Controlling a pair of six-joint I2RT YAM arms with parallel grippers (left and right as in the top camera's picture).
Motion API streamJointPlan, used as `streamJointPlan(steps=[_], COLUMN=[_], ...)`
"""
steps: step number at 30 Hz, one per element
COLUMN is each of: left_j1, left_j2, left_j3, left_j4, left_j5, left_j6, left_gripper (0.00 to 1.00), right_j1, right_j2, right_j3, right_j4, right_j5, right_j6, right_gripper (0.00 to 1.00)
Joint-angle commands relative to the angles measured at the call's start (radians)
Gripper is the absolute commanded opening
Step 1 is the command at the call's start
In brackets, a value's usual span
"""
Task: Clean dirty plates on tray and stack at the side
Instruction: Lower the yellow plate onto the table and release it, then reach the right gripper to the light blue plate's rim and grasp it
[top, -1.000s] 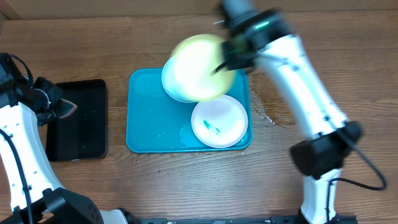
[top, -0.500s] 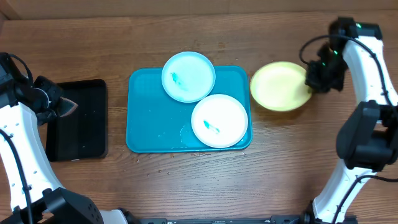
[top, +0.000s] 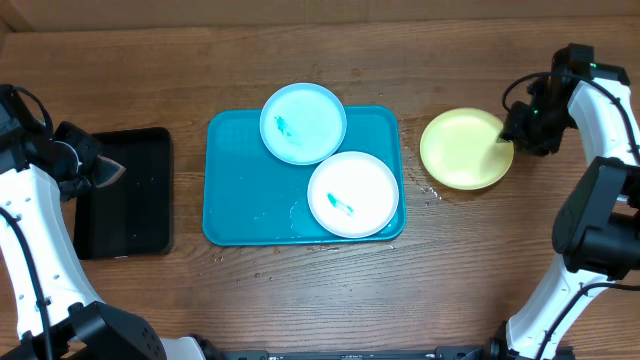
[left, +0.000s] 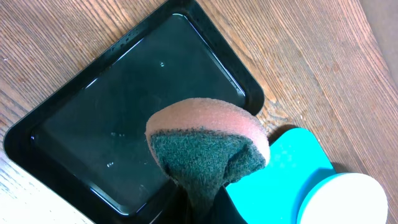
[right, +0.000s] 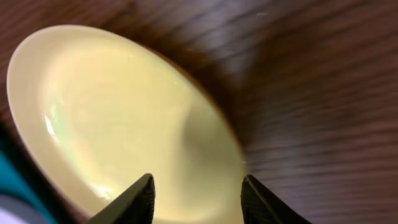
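The teal tray (top: 235, 190) holds a light blue plate (top: 303, 122) at its back rim and a white plate (top: 353, 194) at its front right; both carry small teal smears. A yellow-green plate (top: 466, 149) lies on the wood to the right of the tray. My right gripper (top: 515, 135) is at that plate's right edge. In the right wrist view the right gripper (right: 198, 190) is open, its fingers straddling the yellow-green plate's (right: 118, 118) rim. My left gripper (left: 199, 208) is shut on a sponge (left: 208, 146) over the black tray.
A black tray (top: 125, 190) lies left of the teal tray, also seen as the black tray (left: 112, 118) in the left wrist view. Water drops (top: 432, 186) spot the wood between the teal tray and the yellow-green plate.
My right arm carried the yellow-green plate from above the tray to the table on the right, and its jaws opened. The left arm has not moved.
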Motion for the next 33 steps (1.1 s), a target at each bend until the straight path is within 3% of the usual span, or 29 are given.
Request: streamJointPlan(steps=[1, 6, 13, 21, 24, 33], left_j1=[0.000, 0.000, 0.000, 0.000, 0.000, -0.014], left_j2=[0.002, 0.002, 0.002, 0.002, 0.002, 0.002], left_j3=[0.006, 0.006, 0.004, 0.004, 0.004, 0.004], left_j4=[0.005, 0.006, 0.006, 0.006, 0.003, 0.008], left_j5=[0.011, 0.011, 0.011, 0.011, 0.015, 0.014], left_j6=[-0.006, -0.006, -0.006, -0.005, -0.005, -0.001], left_gripper=[0.04, 0.04, 0.04, 0.04, 0.04, 0.04], right_j1=[0.051, 0.165, 0.386, 0.639, 0.684, 0.709], right_j2=[-0.017, -0.017, -0.016, 0.030, 0.066, 0.187], right_j3=[0.000, 0.004, 0.004, 0.004, 0.004, 0.004], right_j4=[0.022, 0.101, 0.327, 0.547, 0.594, 0.709], right_j5=[-0.248, -0.298, -0.274, 0.168, 0.231, 0.162], right_j6=[-0.096, -0.096, 0.050, 0.127, 0.118, 0.051], right_gripper=[0.48, 0.54, 0.62, 0.63, 0.63, 0.63])
